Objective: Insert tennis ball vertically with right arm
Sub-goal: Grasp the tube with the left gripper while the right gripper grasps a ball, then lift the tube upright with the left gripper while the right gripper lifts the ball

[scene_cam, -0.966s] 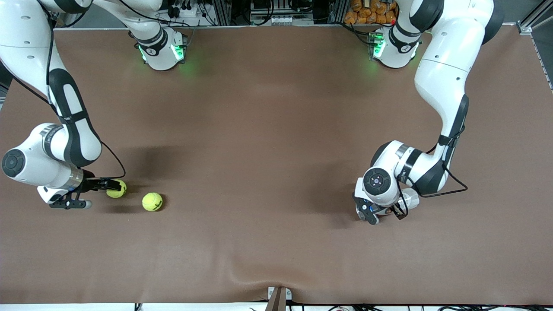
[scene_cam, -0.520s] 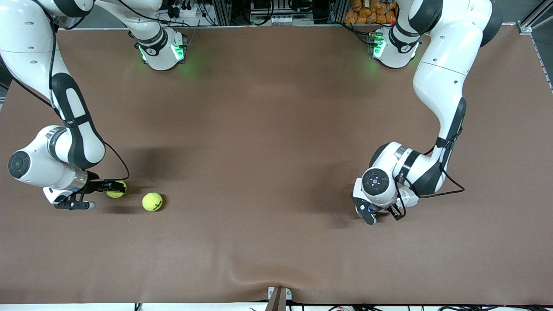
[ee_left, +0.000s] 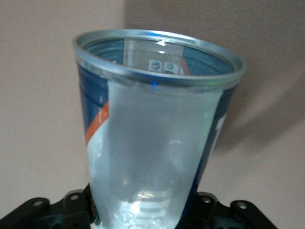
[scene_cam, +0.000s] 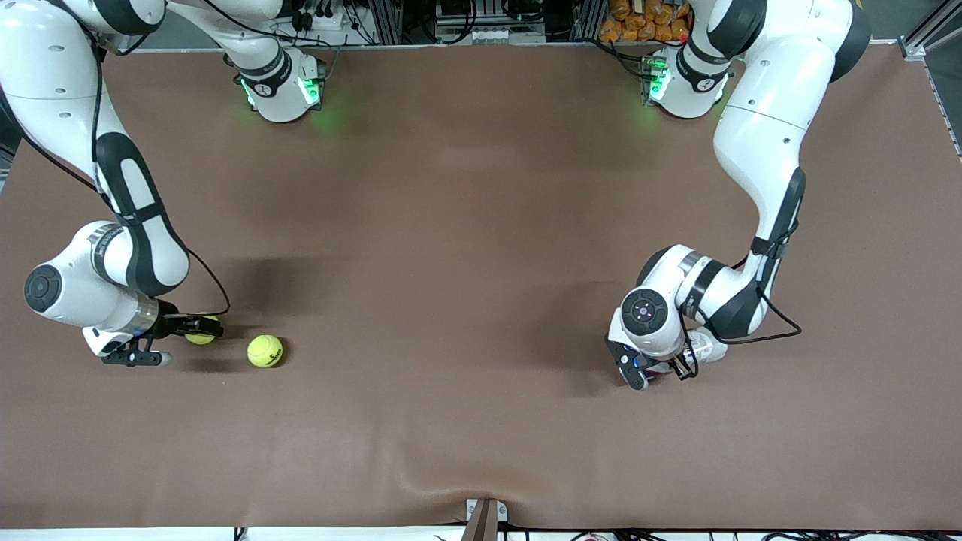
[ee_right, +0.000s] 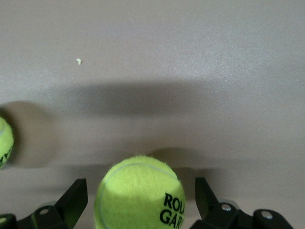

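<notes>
- Progress: early. Neither of the 2 balls is in the can (ee_left: 157, 138) yet; the lift, carry & drop-in from above are all left, as I judge it.
- Right gripper (ee_right: 138, 202): low at the table (scene_cam: 466, 248), jaws wide apart w/ 1 ball (ee_right: 140, 193) sitting between them. Fingers (ee_right: 71, 200) show a gap on each side, so not clamped; nothing held yet.
- 2nd ball (scene_cam: 264, 350) lies loose just beside the 1st, toward the left arm's end of the table, a bit nearer the front camera.
- Can: well apart from the 1st ball, toward the left arm's end, mouth open.
- Left gripper (scene_cam: 661, 364): low by the table, the can's base sits between its fingers. Looks like a grip on the can, but the contact itself is hidden, so I cannot tell if it's closed on it.
- Materials: balls are fuzzy yellow-green felt, round, black print, white seam. Can is clear thin plastic w/ a metal rim, blue/orange label, slightly tapered tube; smooth, prob. slippery & easily squashed. Table cover is matte brown, soft-looking, w/ a ripple at the edge nearest the front camera.
</notes>
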Controlling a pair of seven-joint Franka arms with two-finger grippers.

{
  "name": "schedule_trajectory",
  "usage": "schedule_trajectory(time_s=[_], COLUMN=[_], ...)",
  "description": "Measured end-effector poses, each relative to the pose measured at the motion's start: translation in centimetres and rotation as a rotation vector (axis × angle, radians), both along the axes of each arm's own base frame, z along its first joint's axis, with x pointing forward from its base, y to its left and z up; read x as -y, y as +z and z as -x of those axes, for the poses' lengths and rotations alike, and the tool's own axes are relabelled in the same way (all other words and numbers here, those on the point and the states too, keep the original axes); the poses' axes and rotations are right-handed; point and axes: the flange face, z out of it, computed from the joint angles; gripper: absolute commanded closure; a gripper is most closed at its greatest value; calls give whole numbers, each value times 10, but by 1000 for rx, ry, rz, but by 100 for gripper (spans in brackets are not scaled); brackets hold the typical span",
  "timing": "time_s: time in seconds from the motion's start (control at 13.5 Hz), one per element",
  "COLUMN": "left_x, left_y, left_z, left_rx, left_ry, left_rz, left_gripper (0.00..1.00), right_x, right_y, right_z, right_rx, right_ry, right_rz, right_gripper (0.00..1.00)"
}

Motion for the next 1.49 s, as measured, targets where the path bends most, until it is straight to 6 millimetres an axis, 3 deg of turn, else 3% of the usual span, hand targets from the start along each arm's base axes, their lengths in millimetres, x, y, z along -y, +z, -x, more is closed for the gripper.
schedule_trajectory(time_s=[0.22, 0.45, 0.67, 0.89, 1.19, 1.34, 1.49], left_x=[5, 24, 56, 75, 89, 99, 110], left_y=[10, 38, 78, 120, 169, 184, 195], left_z=[-4, -5, 0, 6, 12, 11, 7], left_rx=[19, 55, 80, 75, 72, 101, 162], left_ry=[-6, -33, -28, 42, 146, 186, 233], left_rz=[8, 26, 116, 262, 433, 525, 626], left_gripper=[48, 46, 46, 48, 47, 48, 48], right_x=[1, 2, 2, 2, 2, 0, -2], right_y=[-4, -7, -7, -7, -6, 5, 36], right_z=[1, 3, 3, 3, 4, 2, -3], right_rx=[-6, -11, -12, -13, -22, -26, -16], right_ry=[-2, -5, -6, -7, -5, -1, 14], right_rz=[0, -1, -2, -3, -7, -14, -22], right_gripper=[0, 5, 28, 50, 60, 63, 63])
